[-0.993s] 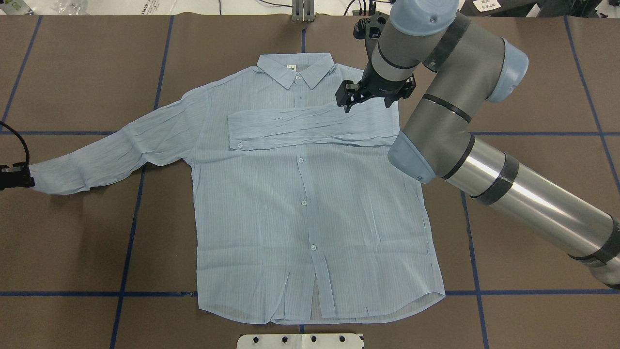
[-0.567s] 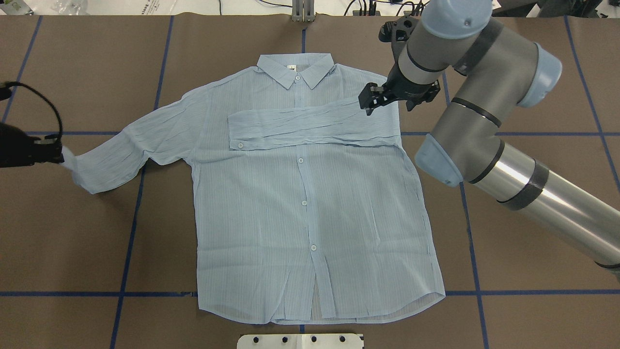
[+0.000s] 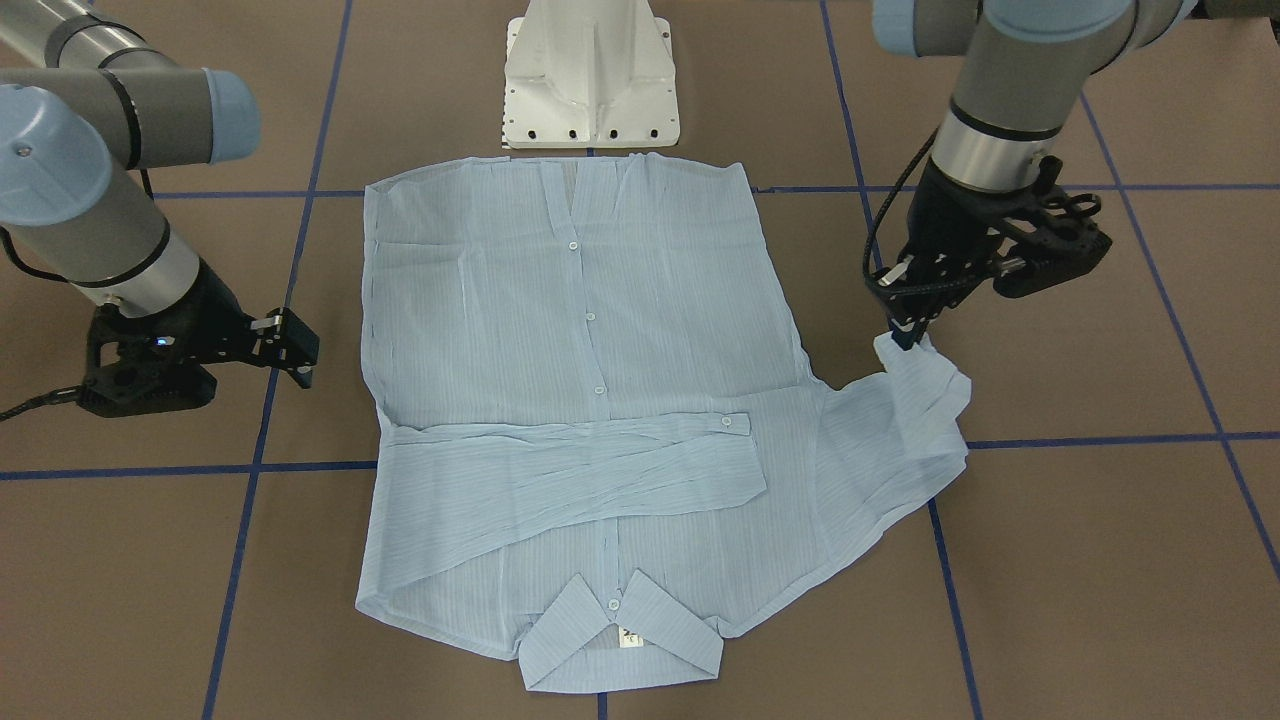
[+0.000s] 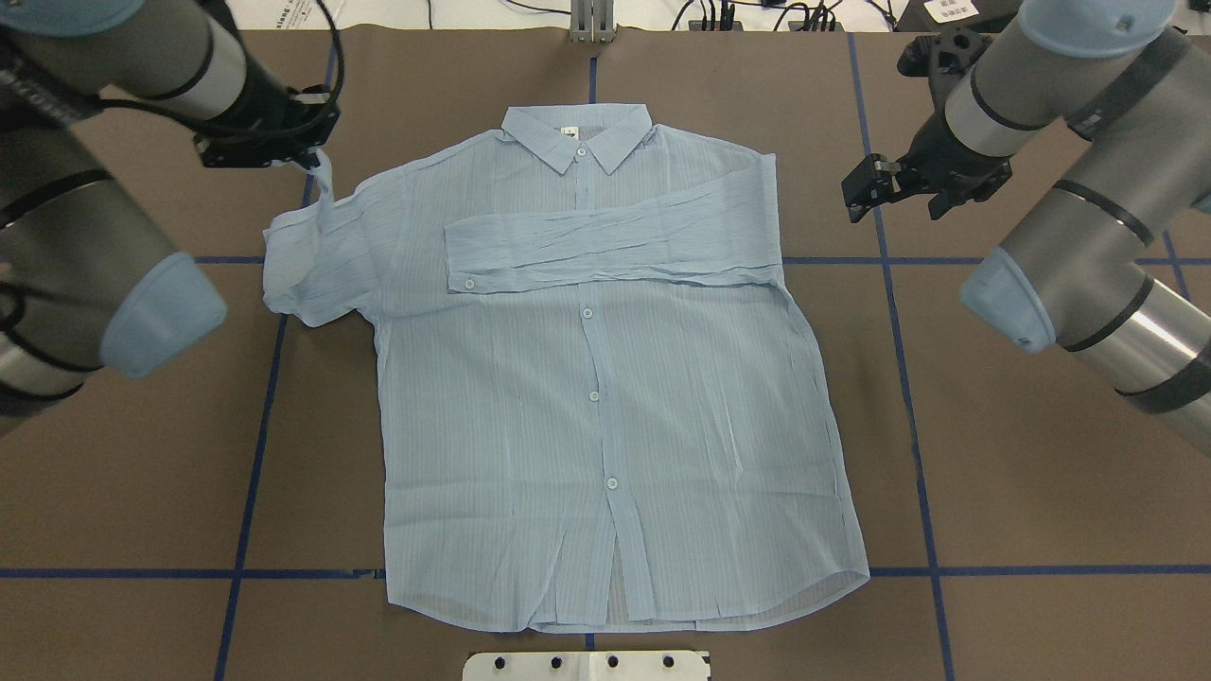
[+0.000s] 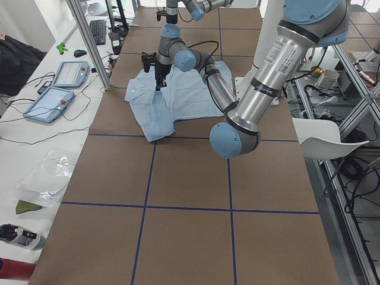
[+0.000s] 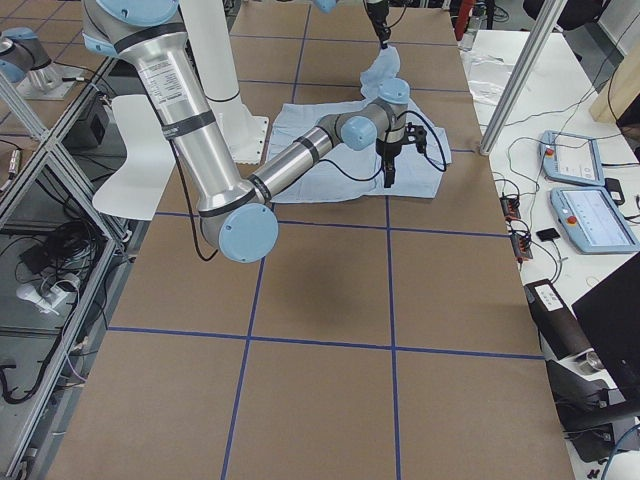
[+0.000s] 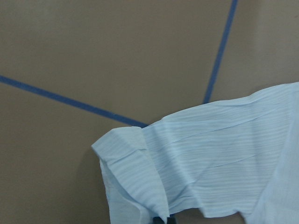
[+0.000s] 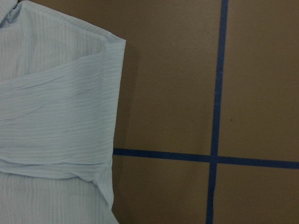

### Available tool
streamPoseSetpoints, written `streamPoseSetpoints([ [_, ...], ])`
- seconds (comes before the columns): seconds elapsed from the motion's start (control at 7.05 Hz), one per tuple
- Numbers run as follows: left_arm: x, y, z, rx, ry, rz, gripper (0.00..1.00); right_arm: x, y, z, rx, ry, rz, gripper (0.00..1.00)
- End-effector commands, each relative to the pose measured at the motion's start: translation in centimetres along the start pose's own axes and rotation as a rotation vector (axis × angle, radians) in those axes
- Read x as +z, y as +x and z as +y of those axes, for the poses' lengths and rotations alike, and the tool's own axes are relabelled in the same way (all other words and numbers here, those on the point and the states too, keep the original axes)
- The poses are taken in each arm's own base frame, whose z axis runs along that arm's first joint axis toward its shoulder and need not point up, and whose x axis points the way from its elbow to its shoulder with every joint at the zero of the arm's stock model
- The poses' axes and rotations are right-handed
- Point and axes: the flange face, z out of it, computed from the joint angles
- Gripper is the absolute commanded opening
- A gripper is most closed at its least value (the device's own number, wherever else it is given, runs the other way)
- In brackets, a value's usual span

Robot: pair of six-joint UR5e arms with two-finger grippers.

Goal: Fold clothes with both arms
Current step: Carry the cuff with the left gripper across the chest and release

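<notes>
The light-blue striped shirt [image 4: 605, 397] lies flat and buttoned on the brown table, collar [image 4: 577, 132] at the far side. One sleeve [image 4: 605, 246] is folded across the chest. My left gripper [image 4: 315, 159] is shut on the cuff of the other sleeve [image 4: 303, 255] and holds it raised beside the shoulder, so that sleeve is bunched and doubled over. The front view shows the same grip [image 3: 905, 338], and the left wrist view shows the cuff [image 7: 140, 177]. My right gripper [image 4: 861, 194] is open and empty, over bare table beside the shirt's other shoulder [image 8: 56, 116].
The white pedestal base [image 3: 590, 80] stands at the robot's edge of the table, just past the shirt's hem. Blue tape lines [image 4: 908, 397] grid the brown table. Tablets and cables [image 5: 59, 83] lie on a bench beyond the far edge.
My left gripper has carried the sleeve cuff from the far left in and up towards the shoulder, doubling the sleeve over. My right gripper has moved off the folded sleeve to bare table.
</notes>
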Motion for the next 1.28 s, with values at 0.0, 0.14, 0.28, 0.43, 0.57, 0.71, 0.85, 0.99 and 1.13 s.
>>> streamPoseSetpoints([
  [0.0,-1.6,11.9,0.0,-0.137,-0.015,0.073,0.00,0.2,3.0,0.1,0.003,-0.005,0.023,0.99],
  [0.14,-1.9,14.9,0.3,-0.207,-0.049,0.131,0.00,0.1,3.2,0.1,0.005,-0.005,0.024,0.99],
  [0.28,-2.4,16.4,0.7,-0.208,-0.098,0.165,0.00,0.1,3.2,0.0,0.006,-0.004,0.024,0.99],
  [0.43,-3.1,17.3,1.6,-0.232,-0.138,0.199,0.00,0.1,3.2,0.0,0.006,-0.004,0.024,0.99],
  [0.57,-2.4,17.9,3.5,-0.227,-0.165,0.205,0.00,0.0,3.1,0.0,0.004,-0.002,0.023,0.99],
  [0.71,-1.2,18.1,5.5,-0.223,-0.188,0.213,0.00,0.2,3.3,0.0,0.007,-0.003,0.026,0.99],
  [0.85,0.6,18.5,6.7,-0.233,-0.206,0.211,0.00,0.2,3.4,-0.1,0.009,-0.003,0.027,0.99],
  [0.99,3.0,18.9,7.2,-0.260,-0.223,0.220,0.00,0.3,3.3,-0.1,0.008,-0.005,0.028,0.99],
  [1.13,4.9,19.4,7.3,-0.283,-0.234,0.227,0.00,0.3,3.4,-0.1,0.008,-0.005,0.028,0.99],
])
